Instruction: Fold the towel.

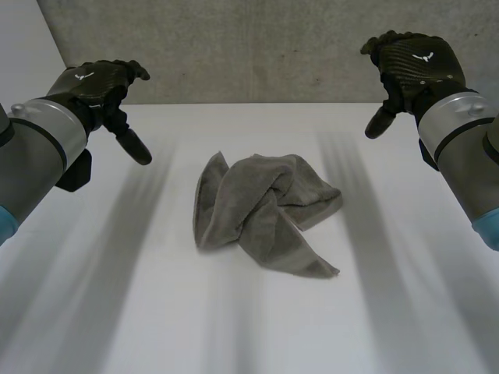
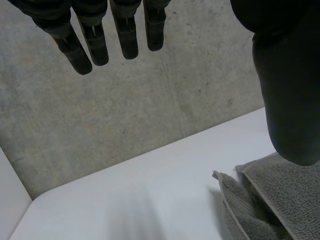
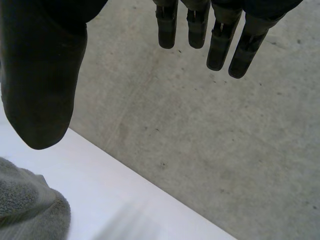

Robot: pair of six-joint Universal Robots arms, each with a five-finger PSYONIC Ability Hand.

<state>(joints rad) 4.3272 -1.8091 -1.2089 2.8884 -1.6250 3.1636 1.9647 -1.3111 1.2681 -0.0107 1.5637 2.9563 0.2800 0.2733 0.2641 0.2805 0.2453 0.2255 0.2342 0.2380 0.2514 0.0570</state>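
A grey towel [image 1: 261,210] lies crumpled and twisted in the middle of the white table [image 1: 156,312]. My left hand [image 1: 105,86] hovers above the table to the towel's far left, open, fingers [image 2: 95,42] straight, thumb [image 2: 287,100] spread, holding nothing. My right hand [image 1: 413,62] hovers to the towel's far right, also open, with fingers [image 3: 220,45] straight and thumb [image 3: 40,90] apart. A towel edge [image 2: 265,200] lies below the left thumb; a towel lump [image 3: 30,210] lies below the right thumb.
A grey concrete wall [image 1: 257,47] rises behind the table's far edge. A pale side panel [image 1: 23,54] stands at the back left. White tabletop spreads around the towel on all sides.
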